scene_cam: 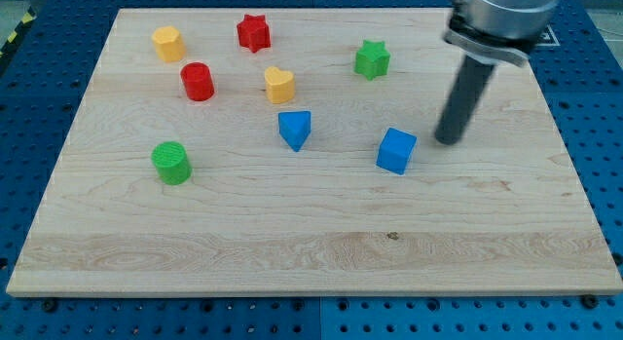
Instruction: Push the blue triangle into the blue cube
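Tip (448, 139) right of blue cube (396, 150); blue triangle (295, 129) left.

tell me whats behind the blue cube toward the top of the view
Behind the blue cube, up and to the view's right, my tip rests on the board, apart from it. Farther back sits the green star. Nothing looks hidden.

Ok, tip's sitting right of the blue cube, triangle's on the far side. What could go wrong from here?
1. My tip is just to the view's right of the blue cube; heading straight for the blue triangle could knock the cube away.
2. Looping above risks clipping the yellow heart, which sits close above the triangle.
3. An off-centre push could spin the triangle past the cube.
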### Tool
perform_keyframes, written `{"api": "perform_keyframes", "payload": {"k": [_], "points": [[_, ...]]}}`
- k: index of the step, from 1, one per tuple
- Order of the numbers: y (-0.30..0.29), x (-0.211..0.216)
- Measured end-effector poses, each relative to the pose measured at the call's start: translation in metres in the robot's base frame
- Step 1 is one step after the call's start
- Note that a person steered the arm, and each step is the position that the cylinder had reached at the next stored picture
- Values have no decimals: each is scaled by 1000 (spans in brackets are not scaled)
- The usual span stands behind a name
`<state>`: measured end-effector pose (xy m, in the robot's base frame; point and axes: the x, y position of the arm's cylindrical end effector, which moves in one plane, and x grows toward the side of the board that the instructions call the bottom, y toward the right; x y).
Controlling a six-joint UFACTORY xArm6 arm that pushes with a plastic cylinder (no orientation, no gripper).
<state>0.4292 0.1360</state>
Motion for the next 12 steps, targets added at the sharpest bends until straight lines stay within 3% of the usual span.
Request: {"api": "perform_keyframes", "payload": {"k": [2,8,9,10,12], "points": [[-106,-18],[-197,-54],[-211,-26],[-211,-14],[-158,2]]}}
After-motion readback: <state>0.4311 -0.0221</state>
